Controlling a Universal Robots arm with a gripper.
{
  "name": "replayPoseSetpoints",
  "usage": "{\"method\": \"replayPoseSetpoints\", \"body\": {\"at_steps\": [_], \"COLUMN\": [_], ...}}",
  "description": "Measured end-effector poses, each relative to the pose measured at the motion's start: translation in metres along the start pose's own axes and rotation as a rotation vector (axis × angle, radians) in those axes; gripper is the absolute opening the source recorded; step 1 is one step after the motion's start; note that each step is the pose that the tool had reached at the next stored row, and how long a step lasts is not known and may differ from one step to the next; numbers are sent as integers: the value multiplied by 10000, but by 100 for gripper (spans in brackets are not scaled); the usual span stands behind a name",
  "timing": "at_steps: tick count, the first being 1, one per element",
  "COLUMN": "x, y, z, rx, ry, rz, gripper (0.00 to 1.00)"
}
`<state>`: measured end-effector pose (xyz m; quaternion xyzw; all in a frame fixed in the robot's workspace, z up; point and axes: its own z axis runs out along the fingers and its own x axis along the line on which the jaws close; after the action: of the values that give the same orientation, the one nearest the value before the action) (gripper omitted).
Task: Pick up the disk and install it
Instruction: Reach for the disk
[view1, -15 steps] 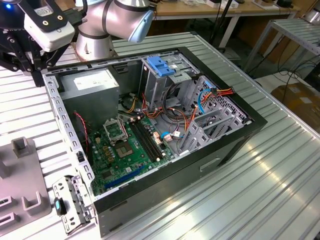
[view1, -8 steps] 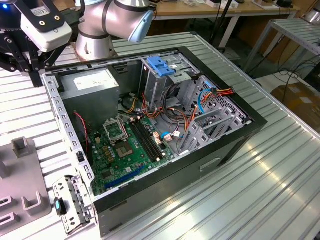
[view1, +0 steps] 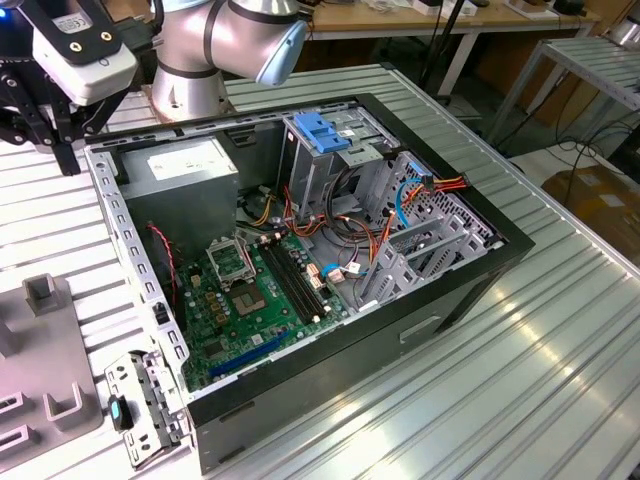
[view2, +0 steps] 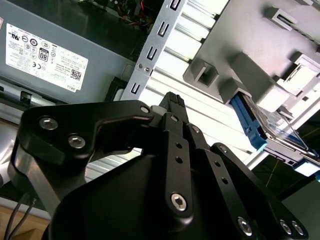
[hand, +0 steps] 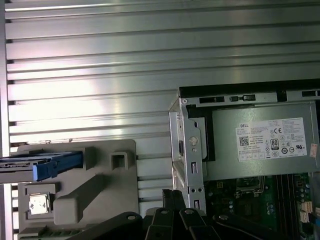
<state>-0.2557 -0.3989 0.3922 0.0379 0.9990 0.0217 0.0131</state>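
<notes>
The disk (hand: 35, 167), a flat silver drive with blue rails, stands on edge in a slot of a grey holder block (hand: 100, 195) on the ribbed metal table. In the second wrist view the disk (view2: 277, 131) sits at the holder's (view2: 240, 30) far end, well apart from the fingertips. My gripper (view1: 62, 150) hangs over the table by the open computer case's corner, beside the power supply. Its black fingers (view2: 172, 102) are pressed together with nothing between them, and in the first wrist view the gripper (hand: 172, 197) is just off the case's edge.
The open computer case (view1: 480, 260) fills the middle of the table, with the grey power supply (view1: 190, 175), a motherboard (view1: 250, 290) and a tall drive cage with a light-blue flap (view1: 322, 135). A loose metal bracket (view1: 140, 400) lies by the holder (view1: 50, 370).
</notes>
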Motion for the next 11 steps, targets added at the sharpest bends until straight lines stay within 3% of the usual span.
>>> {"method": "replayPoseSetpoints", "body": {"at_steps": [11], "x": [51], "y": [-4], "z": [-1], "rx": [0], "ry": [0], "rz": [1], "gripper": [11]}}
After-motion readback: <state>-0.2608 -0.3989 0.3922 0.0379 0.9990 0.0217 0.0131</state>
